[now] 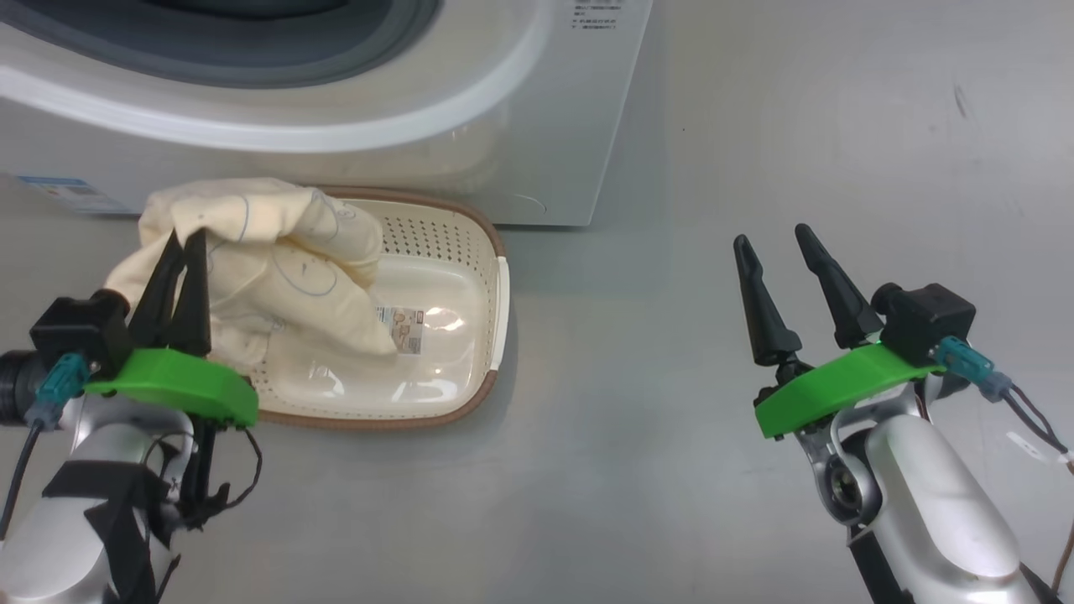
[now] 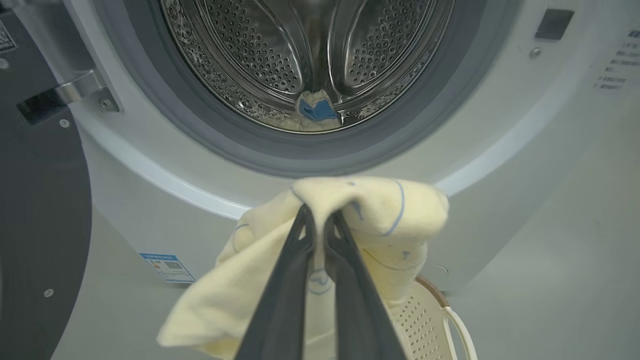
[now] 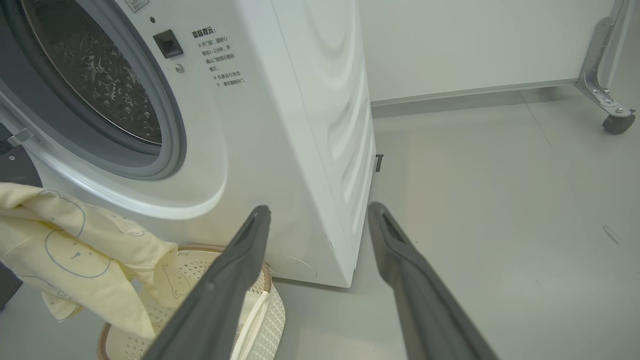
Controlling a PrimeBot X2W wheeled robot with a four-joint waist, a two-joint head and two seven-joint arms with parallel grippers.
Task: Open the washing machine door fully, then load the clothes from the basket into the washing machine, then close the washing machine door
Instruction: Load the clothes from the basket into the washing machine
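Mid-loading with washing machine door [image 2: 40,200] open and one garment [image 2: 314,111] in drum [image 2: 260,50]: pinches cream garment [image 1: 277,252] in left gripper [image 1: 188,236] just above basket [image 1: 497,294], holds right gripper [image 1: 772,235] wide and empty, needs drop-in plus door closing.

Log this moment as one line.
phase: loading | left gripper: shut on garment, hanging into basket | right gripper: open, empty | door: open | drum: another garment inside

The basket [image 1: 436,235] sits before the washing machine [image 1: 503,126].
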